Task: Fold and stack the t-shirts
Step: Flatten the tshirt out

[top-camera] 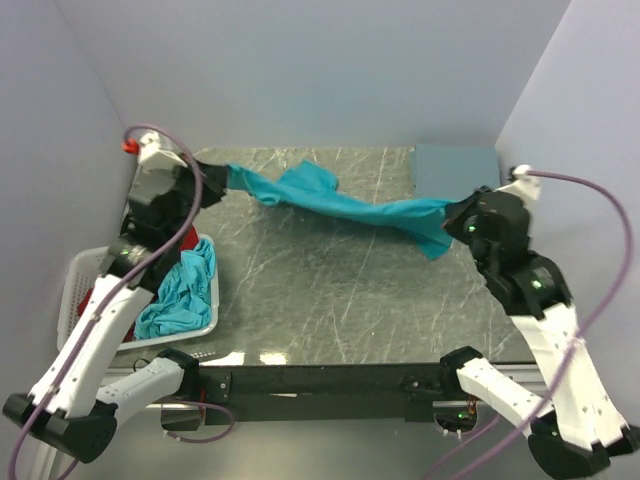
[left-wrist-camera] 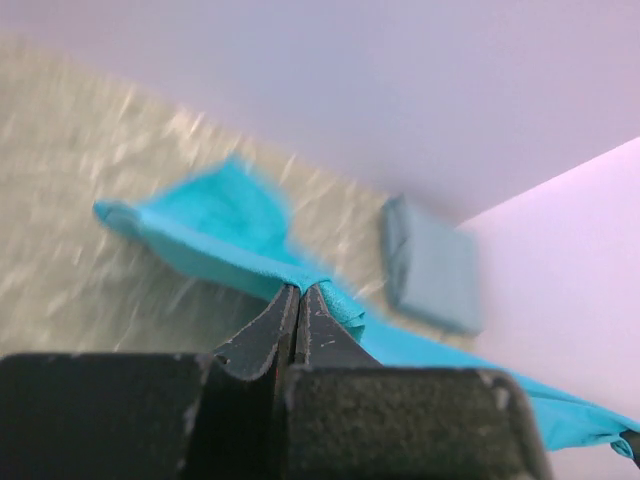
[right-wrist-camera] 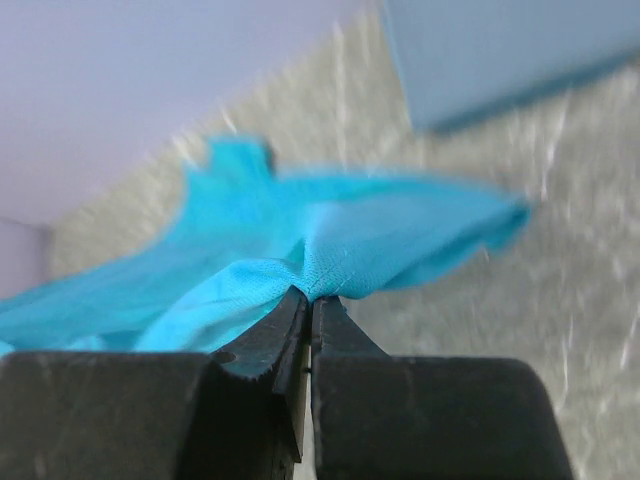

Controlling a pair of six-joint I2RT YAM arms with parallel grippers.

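A bright teal t-shirt [top-camera: 330,200] hangs stretched between my two grippers above the back of the table. My left gripper [top-camera: 222,178] is shut on its left end [left-wrist-camera: 300,275]. My right gripper [top-camera: 452,212] is shut on its right end [right-wrist-camera: 330,262]. A folded grey-blue t-shirt [top-camera: 455,168] lies at the back right corner; it also shows in the left wrist view [left-wrist-camera: 432,265] and the right wrist view [right-wrist-camera: 500,55]. Another teal t-shirt [top-camera: 180,295] is crumpled in the basket, with a bit of red fabric [top-camera: 88,297] beside it.
A white lattice basket [top-camera: 80,268] stands on the table's front left corner under my left arm. The dark marbled table top [top-camera: 330,290] is walled by grey panels at the back and both sides.
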